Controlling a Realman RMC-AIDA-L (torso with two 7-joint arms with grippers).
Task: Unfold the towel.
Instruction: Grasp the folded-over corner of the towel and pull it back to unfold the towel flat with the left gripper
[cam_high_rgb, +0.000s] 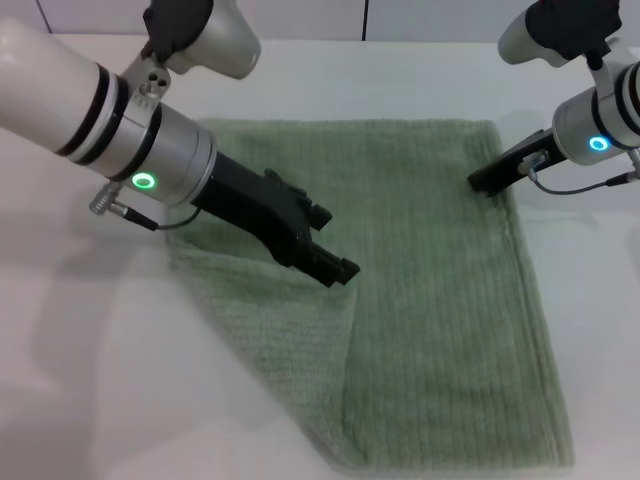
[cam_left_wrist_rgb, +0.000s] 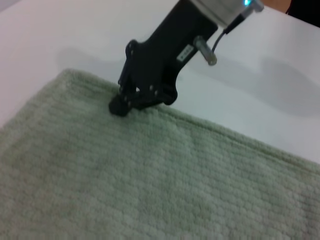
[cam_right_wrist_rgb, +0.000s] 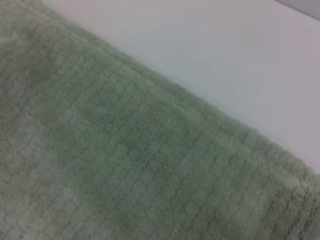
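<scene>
The sage-green towel (cam_high_rgb: 430, 300) lies flat on the white table (cam_high_rgb: 90, 380). Its near-left part is folded over as a paler triangular flap (cam_high_rgb: 270, 330). My left gripper (cam_high_rgb: 338, 262) is low over the towel, right at the flap's upper corner. My right gripper (cam_high_rgb: 484, 183) is shut, with its tip resting on the towel's right edge near the far corner. It also shows in the left wrist view (cam_left_wrist_rgb: 120, 106), tip down on the towel (cam_left_wrist_rgb: 150, 190) just inside the hem. The right wrist view shows only towel (cam_right_wrist_rgb: 125, 165) and table.
Bare white table (cam_right_wrist_rgb: 210, 60) surrounds the towel on the left, far and right sides. The towel's near edge (cam_high_rgb: 450, 465) reaches almost to the bottom of the head view. A thin cable (cam_high_rgb: 580, 183) loops under my right wrist.
</scene>
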